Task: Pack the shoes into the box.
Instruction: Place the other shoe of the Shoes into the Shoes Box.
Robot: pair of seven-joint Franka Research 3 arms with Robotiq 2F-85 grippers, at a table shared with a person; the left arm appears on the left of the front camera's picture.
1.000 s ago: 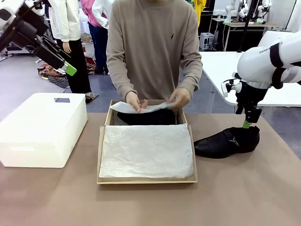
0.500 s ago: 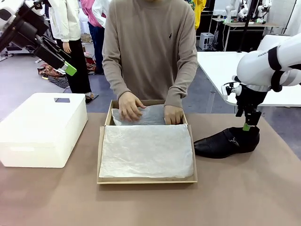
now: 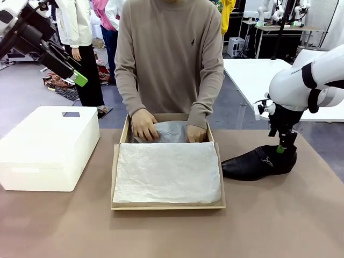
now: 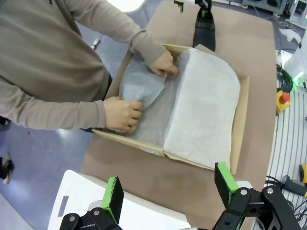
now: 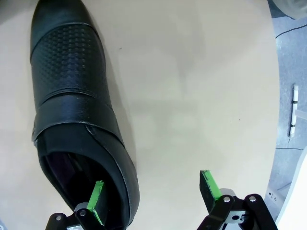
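Observation:
One glossy black shoe (image 3: 257,163) lies on the table right of the box (image 3: 114,177), toe toward it. My right gripper (image 3: 280,149) hangs open over its heel. In the right wrist view the shoe (image 5: 72,96) fills the left; one fingertip (image 5: 97,194) is over the shoe's opening and the other over bare table, so the heel's side wall sits between them. The box's (image 4: 242,120) near part is covered with white tissue (image 3: 166,172). A person's hands (image 3: 144,124) press tissue into the far part. My left gripper (image 3: 75,75) is raised at the upper left, open (image 4: 168,189) and empty.
A large white rounded box (image 3: 48,145) stands on the table at the left. Bare brown tabletop (image 3: 172,231) stretches in front of the shoebox and around the shoe. The person stands close against the far edge. A white table (image 3: 247,75) lies beyond at the right.
The person laid the held tissue sheet down over a dark shoe in the box's far part and now presses it flat. My right gripper sank a little toward the shoe's heel.

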